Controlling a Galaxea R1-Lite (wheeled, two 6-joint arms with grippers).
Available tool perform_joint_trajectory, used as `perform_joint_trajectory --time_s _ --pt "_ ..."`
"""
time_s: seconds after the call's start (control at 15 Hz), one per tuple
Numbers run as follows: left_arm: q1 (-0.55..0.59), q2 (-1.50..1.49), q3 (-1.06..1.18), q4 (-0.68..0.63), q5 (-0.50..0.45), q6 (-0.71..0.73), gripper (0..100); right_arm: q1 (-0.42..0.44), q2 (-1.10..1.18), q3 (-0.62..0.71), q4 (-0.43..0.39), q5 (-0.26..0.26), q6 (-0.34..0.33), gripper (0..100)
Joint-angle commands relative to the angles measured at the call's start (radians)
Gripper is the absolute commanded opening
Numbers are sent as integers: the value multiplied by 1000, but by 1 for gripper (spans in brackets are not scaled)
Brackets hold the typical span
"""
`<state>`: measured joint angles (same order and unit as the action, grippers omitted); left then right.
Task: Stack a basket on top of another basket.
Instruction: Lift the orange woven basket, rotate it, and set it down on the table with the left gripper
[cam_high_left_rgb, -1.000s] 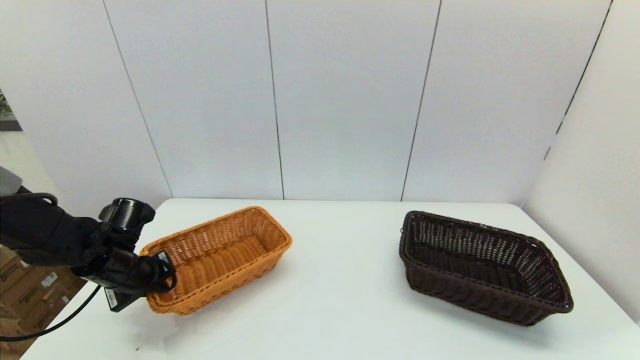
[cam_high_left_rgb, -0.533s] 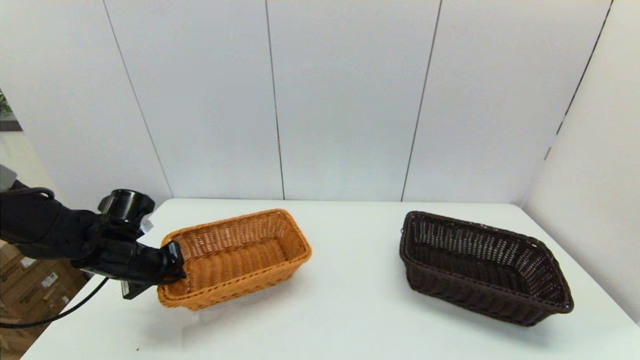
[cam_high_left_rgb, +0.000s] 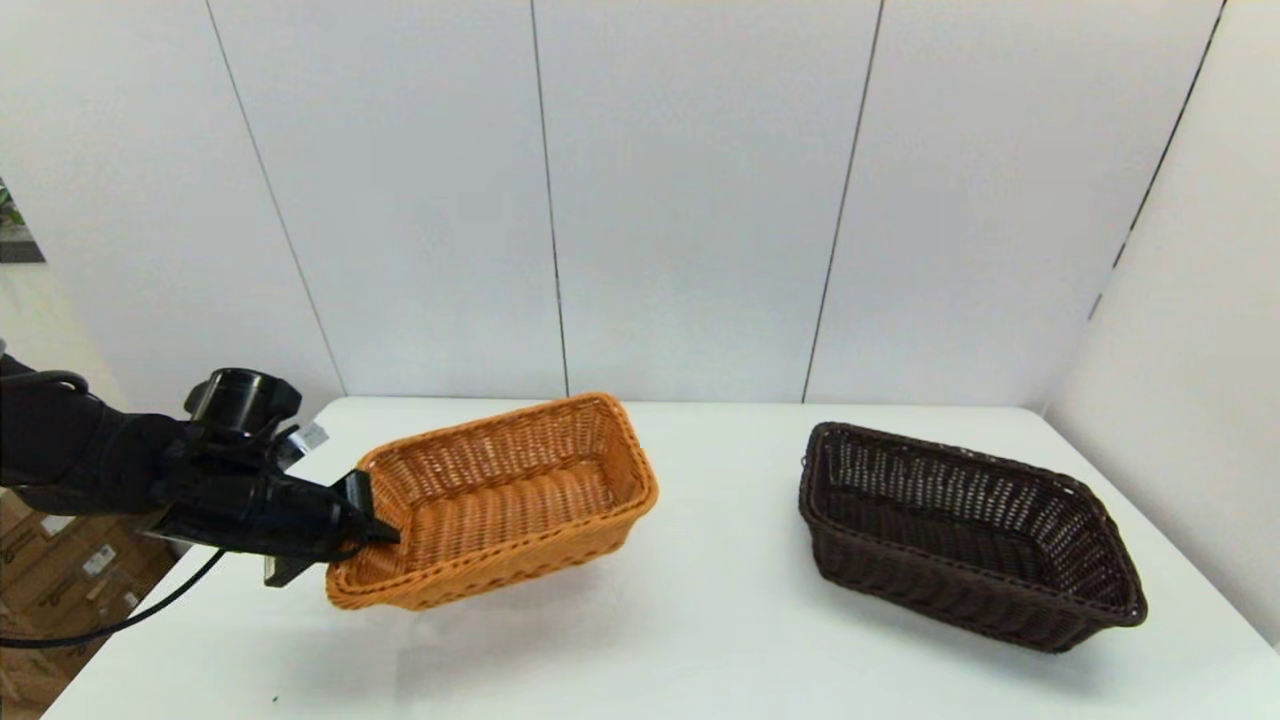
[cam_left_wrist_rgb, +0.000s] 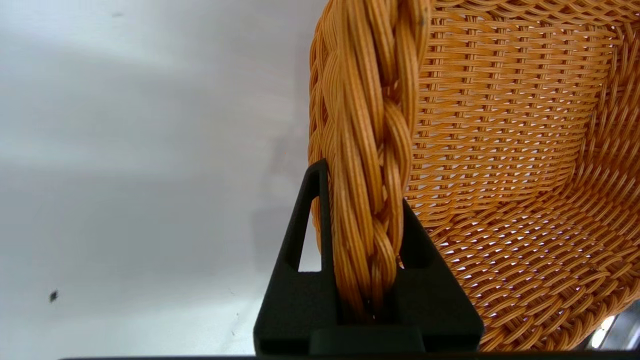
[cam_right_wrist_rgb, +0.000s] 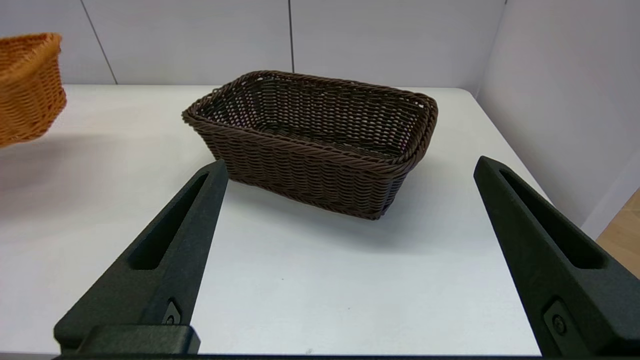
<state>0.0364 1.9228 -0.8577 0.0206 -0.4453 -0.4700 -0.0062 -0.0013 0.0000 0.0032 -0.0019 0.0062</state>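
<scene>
The orange-tan basket (cam_high_left_rgb: 500, 500) hangs just above the table at the left, its far end tipped up and a shadow beneath it. My left gripper (cam_high_left_rgb: 375, 520) is shut on the braided rim of its near short end. In the left wrist view both black fingers pinch that rim (cam_left_wrist_rgb: 367, 185), with the orange-tan basket's woven inside (cam_left_wrist_rgb: 500, 150) beyond. The dark brown basket (cam_high_left_rgb: 960, 530) rests on the table at the right, empty. My right gripper (cam_right_wrist_rgb: 350, 161) is open, raised and in front of the dark brown basket (cam_right_wrist_rgb: 310, 140), apart from it. The orange-tan basket's end (cam_right_wrist_rgb: 25, 85) shows far off.
The white table (cam_high_left_rgb: 680, 620) has bare surface between the two baskets. Grey wall panels close the back and the right side. Cardboard boxes (cam_high_left_rgb: 50, 580) stand on the floor beyond the table's left edge.
My left gripper has lifted the orange-tan basket by its rim and carried it right, toward the table's middle. The dark brown basket has not moved.
</scene>
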Motion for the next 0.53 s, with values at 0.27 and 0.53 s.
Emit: perform_joint_trajectory --time_s 0.27,0.53 --pt "-58 18 0 2 -69 249 0 0 1 0 0 0 0 100" --pt "-150 79 -64 2 -69 284 0 0 1 0 0 -1 0 100"
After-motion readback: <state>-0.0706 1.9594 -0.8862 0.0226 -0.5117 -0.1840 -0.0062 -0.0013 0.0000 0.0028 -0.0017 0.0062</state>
